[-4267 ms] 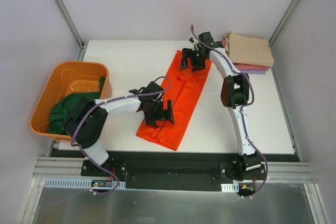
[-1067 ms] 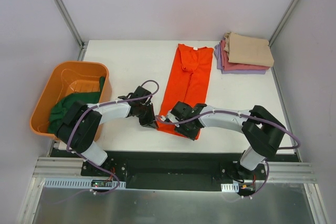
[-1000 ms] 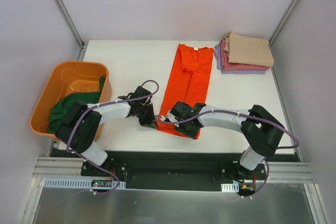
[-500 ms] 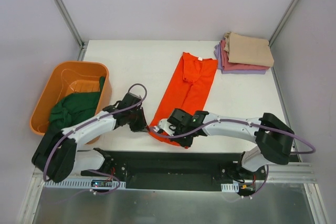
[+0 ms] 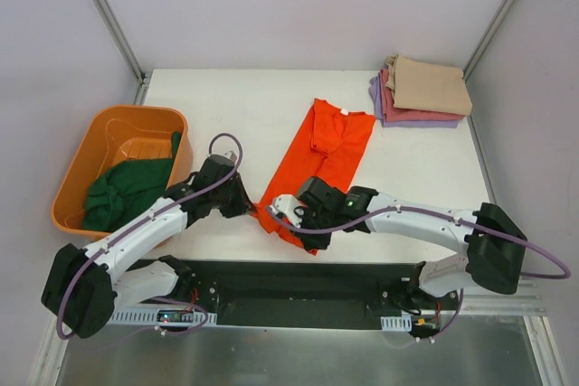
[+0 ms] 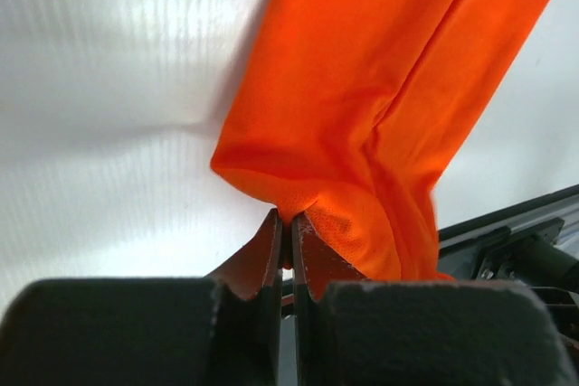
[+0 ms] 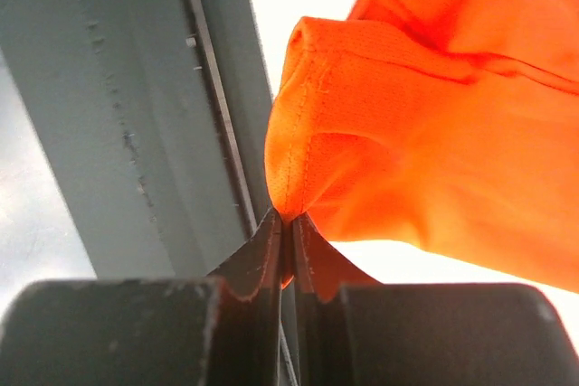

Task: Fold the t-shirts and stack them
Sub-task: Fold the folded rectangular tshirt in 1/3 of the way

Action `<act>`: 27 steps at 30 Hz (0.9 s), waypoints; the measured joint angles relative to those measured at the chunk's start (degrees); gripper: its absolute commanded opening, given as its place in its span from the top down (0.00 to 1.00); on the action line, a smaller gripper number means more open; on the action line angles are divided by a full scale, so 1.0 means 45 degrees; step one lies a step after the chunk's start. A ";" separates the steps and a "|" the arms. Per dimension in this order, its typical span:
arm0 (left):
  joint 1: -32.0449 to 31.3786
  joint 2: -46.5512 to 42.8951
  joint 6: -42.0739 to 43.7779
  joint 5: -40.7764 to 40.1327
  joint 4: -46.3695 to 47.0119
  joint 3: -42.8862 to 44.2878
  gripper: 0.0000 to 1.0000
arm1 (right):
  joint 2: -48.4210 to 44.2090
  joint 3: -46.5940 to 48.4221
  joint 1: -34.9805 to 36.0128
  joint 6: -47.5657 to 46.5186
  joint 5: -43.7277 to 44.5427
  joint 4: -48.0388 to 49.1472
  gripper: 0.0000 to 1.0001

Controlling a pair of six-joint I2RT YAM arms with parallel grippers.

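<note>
Two claws pinch shut on the orange t-shirt's (image 5: 333,144) near hem: left gripper (image 6: 288,223) nearer the tub (image 5: 136,111), right gripper (image 7: 289,221) farther; shirt lies right of the tub.

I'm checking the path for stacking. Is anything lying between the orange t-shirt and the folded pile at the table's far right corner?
Nothing visible does: only bare table lies between the orange t-shirt and the folded pile.

Orange plastic tub (image 5: 104,137) sits at the white table's (image 5: 235,106) left edge; a black base plate (image 5: 298,279) runs along its near edge
</note>
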 measured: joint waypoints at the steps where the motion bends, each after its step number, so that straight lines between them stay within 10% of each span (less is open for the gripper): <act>1: 0.0000 0.0340 0.0005 -0.0010 0.0131 0.0272 1.00 | -0.0131 -0.0005 -0.0277 0.0044 0.0160 -0.0010 0.99; 27: 0.0262 0.8592 0.1792 -0.0908 0.1651 0.8752 1.00 | 0.0699 0.2191 -0.6387 -0.0889 0.2749 -0.0189 0.99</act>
